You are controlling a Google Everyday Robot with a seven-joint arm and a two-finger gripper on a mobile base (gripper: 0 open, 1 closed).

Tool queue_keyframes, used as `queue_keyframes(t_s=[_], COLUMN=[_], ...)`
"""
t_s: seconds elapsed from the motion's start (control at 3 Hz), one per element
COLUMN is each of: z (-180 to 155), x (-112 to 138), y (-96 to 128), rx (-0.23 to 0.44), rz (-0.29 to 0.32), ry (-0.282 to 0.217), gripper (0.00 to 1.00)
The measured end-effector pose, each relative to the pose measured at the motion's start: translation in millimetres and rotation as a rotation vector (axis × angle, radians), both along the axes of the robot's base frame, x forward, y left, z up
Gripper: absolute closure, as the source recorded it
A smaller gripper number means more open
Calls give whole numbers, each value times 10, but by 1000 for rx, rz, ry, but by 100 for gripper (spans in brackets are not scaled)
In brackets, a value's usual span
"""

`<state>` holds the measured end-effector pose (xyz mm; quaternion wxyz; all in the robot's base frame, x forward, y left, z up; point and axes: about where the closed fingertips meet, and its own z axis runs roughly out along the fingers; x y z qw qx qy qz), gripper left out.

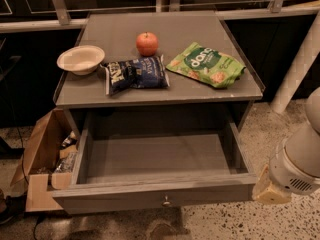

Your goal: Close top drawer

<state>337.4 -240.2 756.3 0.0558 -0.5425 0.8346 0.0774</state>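
Note:
The top drawer of the grey cabinet stands pulled far out and is empty inside. Its flat front panel faces me at the bottom, with one small round metal knob at its middle. My gripper is at the lower right, at the end of the pale arm. It sits just right of the front panel's right corner, at about the panel's height. Whether it touches the panel does not show.
On the cabinet top lie a white bowl, a red apple, a dark chip bag and a green snack bag. An open cardboard box stands on the floor at the left. A white pole leans at the right.

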Motion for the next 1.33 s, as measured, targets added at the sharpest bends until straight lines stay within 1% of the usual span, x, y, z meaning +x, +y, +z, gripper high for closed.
queue_keyframes(t_s=[0.33,1.0,1.33], z=[-262,-827,-1017], x=[5,327,377], y=[83,307,342], rx=[39,86,97], rz=[-17,-39,-57], ry=[27,16,22], gripper=[100,100,100])
